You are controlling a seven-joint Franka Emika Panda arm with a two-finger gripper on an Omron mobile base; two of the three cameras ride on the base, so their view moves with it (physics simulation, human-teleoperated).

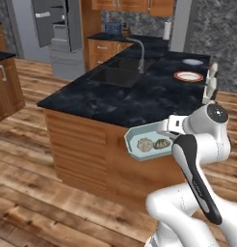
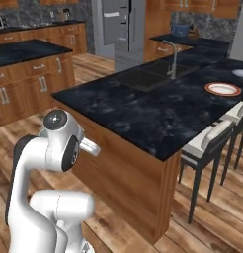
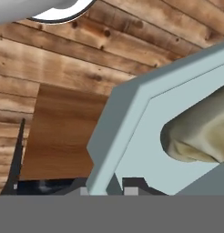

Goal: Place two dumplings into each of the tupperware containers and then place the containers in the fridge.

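A pale blue-grey tupperware container (image 1: 139, 136) hangs in the air beside the island's wooden side, just below the counter edge. Two beige dumplings (image 1: 145, 144) (image 1: 162, 143) lie side by side in it. My gripper (image 1: 169, 127) is shut on the container's right rim. In the hand view the container's flared rim (image 3: 125, 123) runs between my gripper's fingertips (image 3: 109, 186), and one dumpling (image 3: 200, 132) sits inside at the right. The grey fridge (image 1: 58, 29) stands far back on the left with a door swung open, and it also appears at the back in the right base view (image 2: 118, 22).
The black island counter (image 1: 125, 101) carries a sink (image 1: 118, 72) with a faucet (image 1: 139, 53), a red-rimmed plate (image 1: 189, 76) and a pale shallow dish (image 1: 192, 61) behind it. Stools (image 2: 212, 143) line the island's right side. Wooden floor lies open to the left.
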